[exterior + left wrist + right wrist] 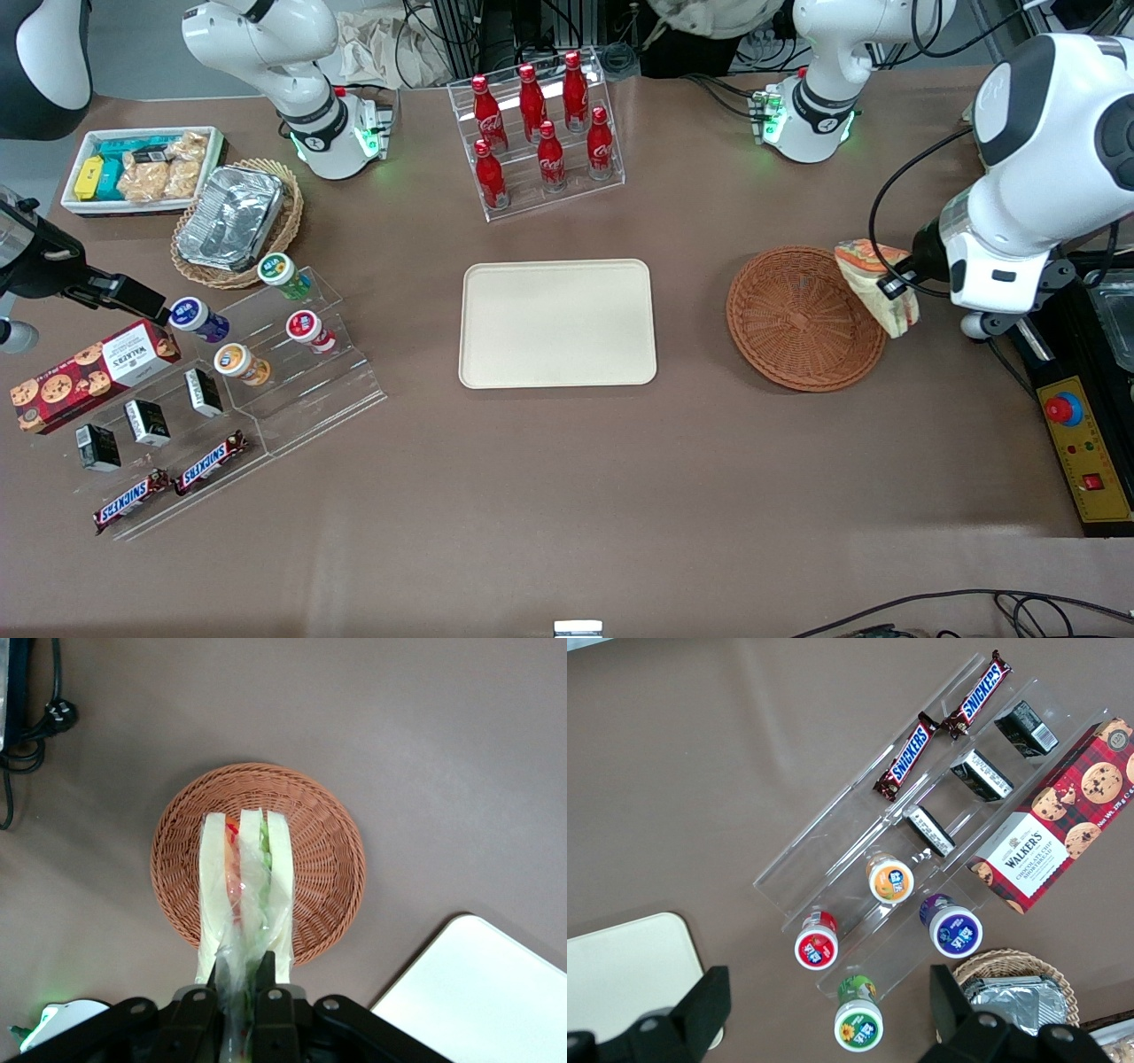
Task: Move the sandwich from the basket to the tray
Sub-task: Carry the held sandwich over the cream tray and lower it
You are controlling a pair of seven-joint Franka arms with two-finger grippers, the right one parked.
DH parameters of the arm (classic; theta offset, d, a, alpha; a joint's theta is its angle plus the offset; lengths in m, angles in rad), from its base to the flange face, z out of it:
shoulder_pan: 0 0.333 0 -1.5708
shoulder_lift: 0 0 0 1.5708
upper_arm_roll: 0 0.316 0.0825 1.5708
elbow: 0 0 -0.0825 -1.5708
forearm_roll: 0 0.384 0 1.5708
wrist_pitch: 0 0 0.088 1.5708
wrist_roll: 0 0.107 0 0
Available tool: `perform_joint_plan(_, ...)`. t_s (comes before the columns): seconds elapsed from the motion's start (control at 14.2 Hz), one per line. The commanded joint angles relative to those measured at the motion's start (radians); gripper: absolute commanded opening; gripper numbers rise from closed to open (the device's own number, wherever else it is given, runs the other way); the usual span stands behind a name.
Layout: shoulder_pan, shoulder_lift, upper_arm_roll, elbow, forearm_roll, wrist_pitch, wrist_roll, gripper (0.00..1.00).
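**Inspector:** Sandwich point(877, 288): held in the air above the rim of the basket point(802, 319), at the working arm's end of the table. The gripper point(241, 985) is clenched on the wrapped end of the wedge, a finger point(264, 979) pressing the clear film from each side. The basket beneath holds nothing else.

**Clerk:** And the step in hand?

**Inspector:** The carry, by the look of it. The tray point(558, 323) lies well apart from the basket, toward the parked arm's end, and is bare. The arm would do well to keep enough height to clear the woven rim, travel level, and lower over the middle of the tray before letting go. The hold is on film and soft bread, so a sudden swing could let the wedge slip or fold.

**Clerk:** How does it hang?

**Inspector:** The wrist view shows three pale slices edge-on with red and green filling between them. The long axis runs straight out from the fingers, the free end pointing away from the gripper and over the basket. In the front view the wedge hangs tilted, not flat.
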Motion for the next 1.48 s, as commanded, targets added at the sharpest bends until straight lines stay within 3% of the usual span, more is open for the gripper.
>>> perform_joint_plan(0.0,-0.03,-0.001,-0.021,0.011,-0.005,-0.023,0.031,0.0)
perform_joint_plan(0.21,-0.164,0.012,-0.018,-0.01,0.01,-0.023,-0.048,0.0)
perform_joint_plan(0.42,-0.286,0.055,-0.019,-0.007,0.087,-0.007,-0.17,0.0)
perform_joint_plan(0.77,-0.376,0.141,-0.039,-0.018,0.005,0.13,-0.187,0.0)
perform_joint_plan(1.2,-0.479,0.212,-0.042,-0.082,-0.012,0.341,-0.191,0.0)
perform_joint_plan(1.41,-0.52,0.244,-0.041,-0.202,0.004,0.544,-0.188,0.0)
